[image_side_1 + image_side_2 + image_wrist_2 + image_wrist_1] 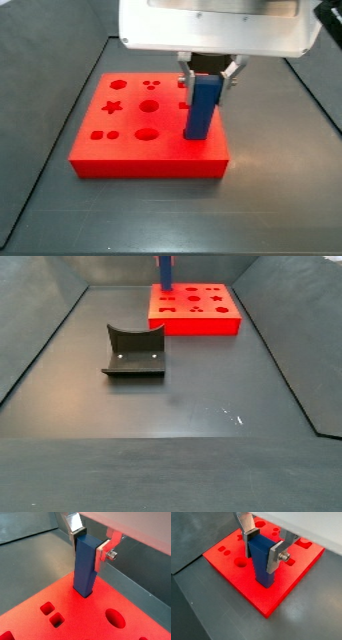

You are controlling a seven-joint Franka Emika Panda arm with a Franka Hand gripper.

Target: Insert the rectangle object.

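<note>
The rectangle object is a long blue bar point(261, 567), held upright. My gripper point(263, 547) is shut on its upper end, one silver finger on each side; both wrist views show this point(90, 546). The bar's lower end meets the top of the red block point(238, 579) near one edge, and I cannot tell how deep it sits. In a side view the bar point(201, 110) stands at the right part of the red block point(147, 150) under my gripper point(205, 75). In a side view the bar point(166, 271) rises at the block's point(194, 318) far left corner.
The red block has several shaped holes: round, star, square and oblong point(150, 105). The dark fixture point(134, 353) stands on the grey floor, apart from the block. Dark walls border the floor on the sides point(287, 356).
</note>
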